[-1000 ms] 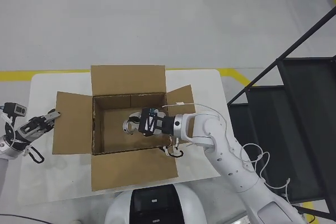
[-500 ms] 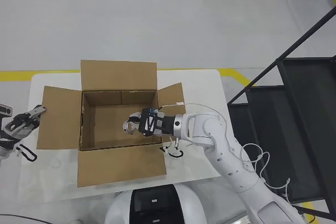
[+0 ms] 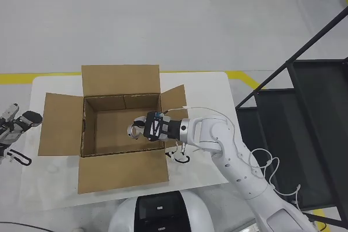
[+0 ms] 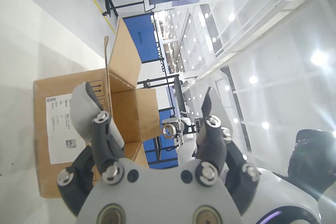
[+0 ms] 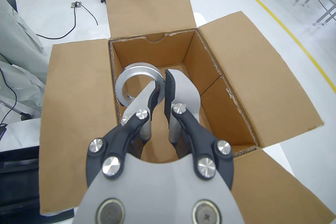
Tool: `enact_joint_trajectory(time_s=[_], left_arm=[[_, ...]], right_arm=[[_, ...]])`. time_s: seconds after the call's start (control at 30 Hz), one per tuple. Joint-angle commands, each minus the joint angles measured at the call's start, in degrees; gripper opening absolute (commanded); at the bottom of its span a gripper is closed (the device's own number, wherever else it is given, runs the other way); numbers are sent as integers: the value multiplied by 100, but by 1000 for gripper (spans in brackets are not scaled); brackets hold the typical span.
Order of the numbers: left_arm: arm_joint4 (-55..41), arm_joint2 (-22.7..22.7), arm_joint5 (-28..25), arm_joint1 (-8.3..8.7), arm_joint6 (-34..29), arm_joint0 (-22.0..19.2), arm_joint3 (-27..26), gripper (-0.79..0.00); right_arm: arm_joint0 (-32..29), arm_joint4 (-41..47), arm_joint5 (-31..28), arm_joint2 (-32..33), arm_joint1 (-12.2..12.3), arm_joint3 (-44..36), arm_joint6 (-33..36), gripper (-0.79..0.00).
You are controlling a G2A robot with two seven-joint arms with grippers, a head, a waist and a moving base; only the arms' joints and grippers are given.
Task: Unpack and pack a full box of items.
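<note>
Hanging over the box [image 3: 120,81] at mid-frame, the right gripper [image 5: 160,92] pinched the ring [image 5: 139,70] by its rim. That thin hold could slip and drop it askew. The left gripper [image 3: 20,120] sat spread apart at the left edge.

Cardboard box [image 3: 61,124]: brown, upright, all four flaps folded out, interior looks bare. Metal ring [image 5: 138,68]: silver, flat, open centre, held above the box mouth toward its near-right side, rim pinched by the right gripper [image 5: 161,88], clear of the walls.
</note>
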Motion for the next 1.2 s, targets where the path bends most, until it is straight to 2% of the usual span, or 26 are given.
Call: enact_joint_trajectory(time_s=[0.0,0.17,0.37,0.47,0.67,0.8,0.9,1.0,1.17], left_arm=[[-158,-234,-97,6,57,215,-162,0],[-489,-758,-288,-3,179,787,-665,0],[-682,-1171,-255,-29,-205,1379,-1395,0],[-720,-1262,-236,-57,-321,1576,-1746,0],[-716,-1266,-225,-59,-345,1595,-1780,0],[-716,-1266,-225,-59,-345,1595,-1780,0],[-716,-1266,-225,-59,-345,1595,-1780,0],[-716,-1266,-225,-59,-345,1595,-1780,0],[-716,-1266,-225,-59,-345,1595,-1780,0]], right_arm=[[0,0,0,0,0,0,0,-785],[0,0,0,0,0,0,0,-785],[-46,-34,91,16,17,-146,-74,-785],[-223,14,133,319,82,-379,-160,-785],[-1259,348,193,1517,281,-1227,-730,-785],[-2061,514,427,2293,365,-1321,-1380,-785],[-2632,600,828,2724,383,-1322,-2040,-785],[-3049,742,1204,3013,383,-1122,-2535,-785],[-3231,825,1650,3096,386,-730,-2383,-785]])
